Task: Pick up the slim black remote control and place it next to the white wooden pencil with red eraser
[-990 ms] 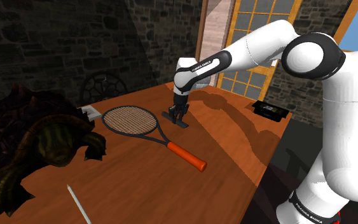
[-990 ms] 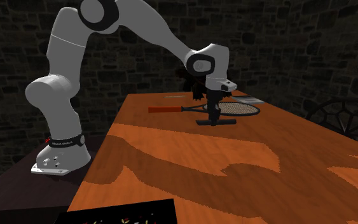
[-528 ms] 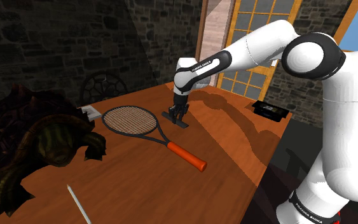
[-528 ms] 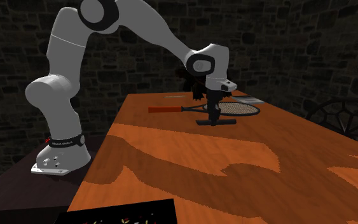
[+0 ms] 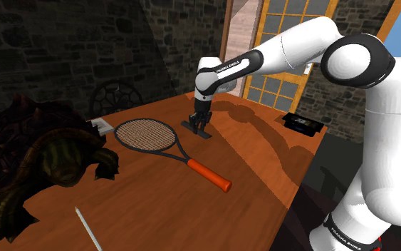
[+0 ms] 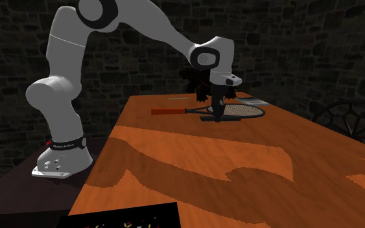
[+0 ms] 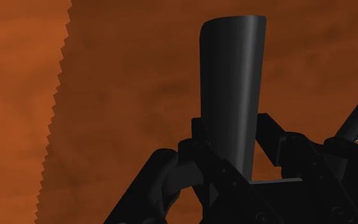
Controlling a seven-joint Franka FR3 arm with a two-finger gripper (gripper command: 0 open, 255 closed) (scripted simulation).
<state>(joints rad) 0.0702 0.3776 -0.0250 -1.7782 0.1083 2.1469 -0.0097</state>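
1. The all-black two-finger gripper [image 5: 199, 125] hangs fingers-down from the white arm [image 5: 277, 53] over the far half of the orange-brown wooden table [image 5: 256, 178].
2. Its fingers are clamped on the slim black remote control [image 5: 201, 132]. In the wrist view the slim black remote control [image 7: 231, 95] runs straight out from between the two black fingers [image 7: 161, 181], pinched near its middle, with the table's wood beyond it.
3. In the second exterior view the remote [image 6: 214, 120] lies crosswise under the gripper [image 6: 216, 114], very low over the table. I cannot tell whether it touches the wood.
4. A tennis racket with a black frame, white strings and an orange grip [image 5: 149, 134] lies flat on the table. In the shoulder view its head is at 9 o'clock from the gripper, just beside it, and its handle runs off toward 5 o'clock.
5. The thin white pencil [image 5: 88, 227] lies on the table between 7 and 8 o'clock from the gripper in the shoulder view. It is beyond the racket and well apart from the remote.
6. A large dark brown-green turtle figure [image 5: 49, 160] sits at the shoulder view's 9 o'clock side of the table, with the pencil near its front leg at about 5 o'clock.
7. A shallow black tray [image 5: 302, 123] rests on the table at 3 o'clock from the gripper, well apart from it.
8. Behind the table stand a dark stone wall [image 5: 63, 50] and a wood-framed window [image 5: 284, 36]. A round ornate chair back [image 5: 113, 96] shows at 10 o'clock from the gripper.
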